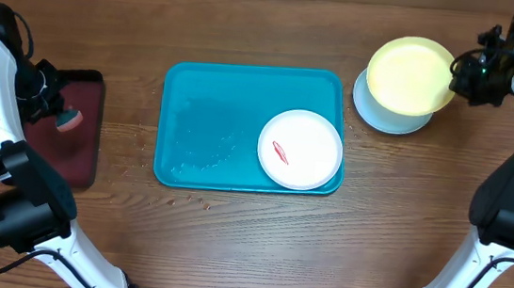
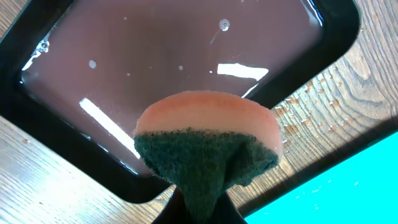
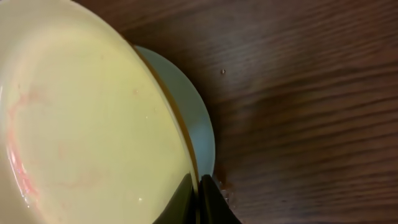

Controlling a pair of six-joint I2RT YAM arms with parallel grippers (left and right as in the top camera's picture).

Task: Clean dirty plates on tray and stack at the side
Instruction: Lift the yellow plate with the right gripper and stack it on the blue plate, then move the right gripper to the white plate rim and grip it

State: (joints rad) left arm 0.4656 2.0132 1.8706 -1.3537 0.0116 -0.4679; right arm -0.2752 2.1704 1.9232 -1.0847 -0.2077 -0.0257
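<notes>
The turquoise tray (image 1: 212, 121) lies mid-table. The white plate (image 1: 300, 149) with a red smear sits in its right end. My right gripper (image 1: 459, 78) is shut on the rim of the yellow-green plate (image 1: 413, 75) and holds it tilted just above the light blue plate (image 1: 387, 119), which lies on the table right of the tray. In the right wrist view the yellow-green plate (image 3: 87, 118) shows faint red smears, with the blue plate (image 3: 196, 134) under it. My left gripper (image 1: 59, 114) is shut on a sponge (image 2: 208, 140), pink with a green scrub side, over the maroon tray (image 2: 174, 68).
The black-rimmed maroon tray (image 1: 82, 146) holds water at the far left. Water drops lie on the turquoise tray's left half and on the wood beside it (image 2: 311, 112). Small water drops lie on the table in front of the tray (image 1: 200, 195).
</notes>
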